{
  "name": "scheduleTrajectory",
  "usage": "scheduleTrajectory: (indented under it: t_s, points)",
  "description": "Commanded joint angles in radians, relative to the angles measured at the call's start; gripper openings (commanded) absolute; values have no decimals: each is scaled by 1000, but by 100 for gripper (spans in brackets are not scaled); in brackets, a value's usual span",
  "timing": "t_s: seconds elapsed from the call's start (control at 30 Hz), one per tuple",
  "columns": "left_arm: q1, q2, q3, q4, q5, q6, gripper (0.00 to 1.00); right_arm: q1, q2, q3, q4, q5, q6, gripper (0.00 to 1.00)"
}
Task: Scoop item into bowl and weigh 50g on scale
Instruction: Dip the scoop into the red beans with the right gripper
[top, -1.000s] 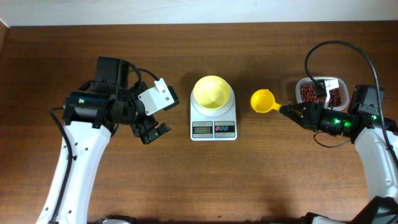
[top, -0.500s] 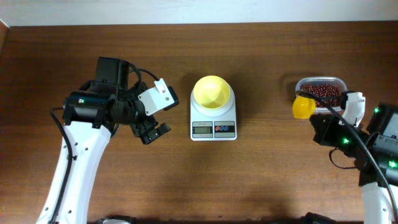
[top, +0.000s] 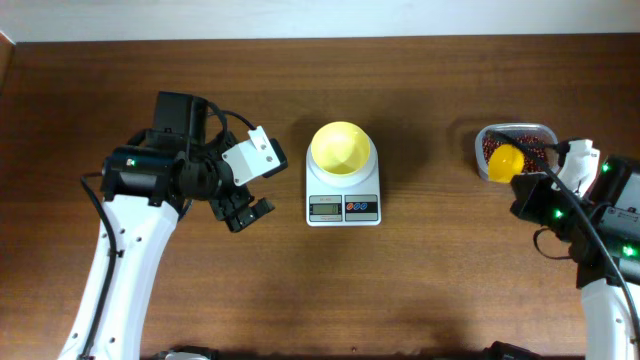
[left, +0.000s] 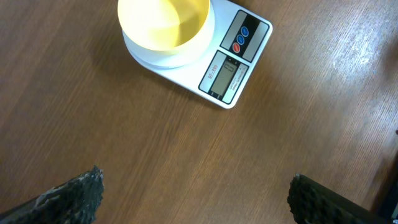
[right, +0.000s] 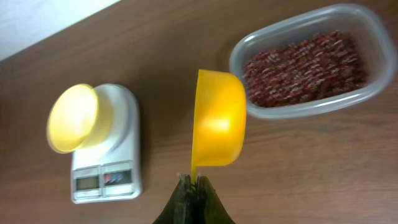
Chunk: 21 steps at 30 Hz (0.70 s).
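Note:
The pale-yellow bowl (top: 340, 148) sits empty on the white scale (top: 343, 195) at the table's middle; both also show in the left wrist view, bowl (left: 163, 23) and scale (left: 233, 65), and in the right wrist view, bowl (right: 71, 118) and scale (right: 106, 168). Red-brown beans (top: 488, 150) fill a clear tub (top: 512, 129) at the right, seen too in the right wrist view (right: 305, 59). My right gripper (right: 194, 183) is shut on the handle of a yellow scoop (right: 217, 121), whose cup (top: 506, 161) hangs over the tub's near-left edge. My left gripper (top: 248, 213) is open and empty, left of the scale.
The clear tub (right: 311, 99) stands near the table's right edge. A pale wall runs along the table's far edge (top: 320, 20). Bare wood lies in front of the scale and between scale and tub.
My right arm has swung the scoop from near the scale rightward to the tub and turned it on its side over the tub's edge. The left arm has not moved.

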<state>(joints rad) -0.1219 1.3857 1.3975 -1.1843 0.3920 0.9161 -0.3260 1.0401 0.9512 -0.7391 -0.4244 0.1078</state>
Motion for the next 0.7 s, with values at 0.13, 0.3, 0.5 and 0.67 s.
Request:
scheduleTrajectory:
  t_s: [0.13,0.3,0.5,0.67]
  points:
    - [1,-5,-6,2,3,-11,99,-3,111,6,154,235,-75,4]
    - [1,-5,-6,1,4,-11,99,-3,336,6,341,254,-74,4]
    - [1,-5,-6,1,4,-11,99,0,399,10,347,371,-237,4]
    - [1,-5,-6,1,4,-11,99,-1,405,10,352,425,-340,4]
